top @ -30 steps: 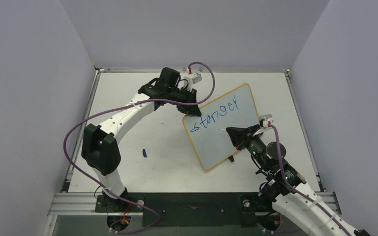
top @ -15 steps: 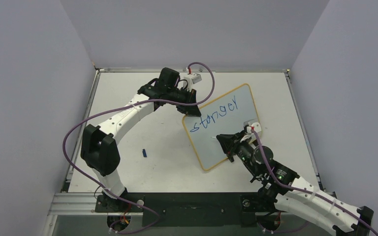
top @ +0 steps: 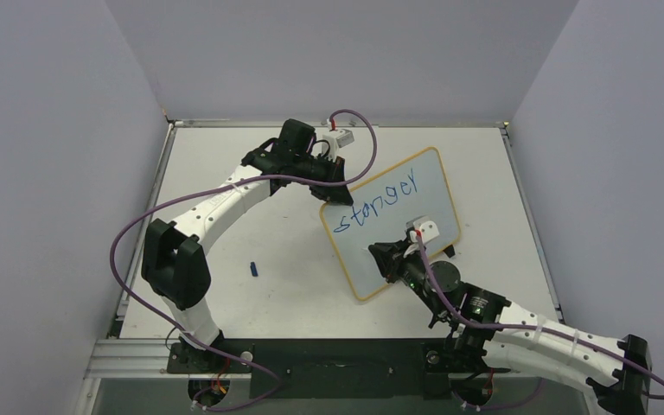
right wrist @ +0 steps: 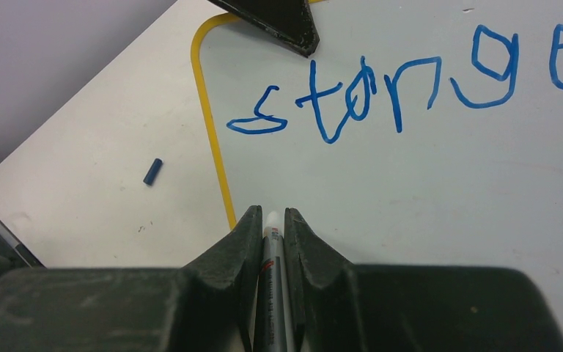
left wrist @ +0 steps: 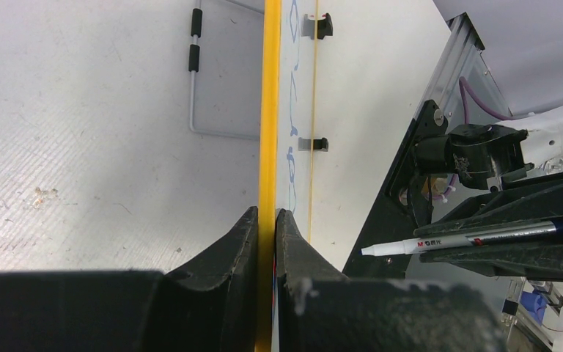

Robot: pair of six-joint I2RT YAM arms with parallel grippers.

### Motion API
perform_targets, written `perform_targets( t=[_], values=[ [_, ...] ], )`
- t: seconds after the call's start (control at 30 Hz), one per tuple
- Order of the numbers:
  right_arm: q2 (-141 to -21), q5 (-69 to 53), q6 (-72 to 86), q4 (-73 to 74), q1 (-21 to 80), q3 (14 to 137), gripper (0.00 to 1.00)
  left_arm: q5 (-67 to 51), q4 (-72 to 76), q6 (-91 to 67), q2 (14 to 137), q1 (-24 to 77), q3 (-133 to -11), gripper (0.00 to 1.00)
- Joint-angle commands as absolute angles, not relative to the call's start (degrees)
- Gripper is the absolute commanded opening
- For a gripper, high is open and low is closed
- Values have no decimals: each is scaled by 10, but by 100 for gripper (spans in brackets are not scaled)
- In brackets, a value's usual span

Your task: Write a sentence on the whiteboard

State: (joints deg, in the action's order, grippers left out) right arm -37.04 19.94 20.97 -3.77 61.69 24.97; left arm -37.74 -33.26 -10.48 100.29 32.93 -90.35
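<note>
The whiteboard (top: 437, 206) stands tilted at mid-table, glossy white with a yellow frame. One line of the sentence, blue "stanger" (top: 377, 205), runs across its upper part. My left gripper (top: 333, 188) is shut on the board's upper left edge; the left wrist view shows the yellow frame (left wrist: 269, 110) pinched between the fingers of the left gripper (left wrist: 266, 214). My right gripper (top: 374, 252) is shut on a silver marker (right wrist: 271, 253). The marker's white tip points at the bare board (right wrist: 425, 183) near its left frame, below the word "stanger" (right wrist: 403, 88); whether it touches is unclear.
A small blue marker cap (top: 254, 270) lies on the table left of the board, also visible as the cap (right wrist: 152, 171) in the right wrist view. The board's black feet (top: 448, 252) rest on the table. Grey walls enclose the table on three sides.
My right arm has swung left and lower across the board, carrying the marker from about the middle to the lower left part. The left arm and the board stay still.
</note>
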Motion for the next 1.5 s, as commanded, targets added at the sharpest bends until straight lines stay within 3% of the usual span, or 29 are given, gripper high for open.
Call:
perform_targets(
  t=[0.0,1.47],
  values=[
    [-376,232,192,-77,627,272,0,-321,-305,-86,978,323,-905,0],
    [-459,262,158,-132,635,302,0,-320,-300,-88,971,323,-897,0]
  ],
)
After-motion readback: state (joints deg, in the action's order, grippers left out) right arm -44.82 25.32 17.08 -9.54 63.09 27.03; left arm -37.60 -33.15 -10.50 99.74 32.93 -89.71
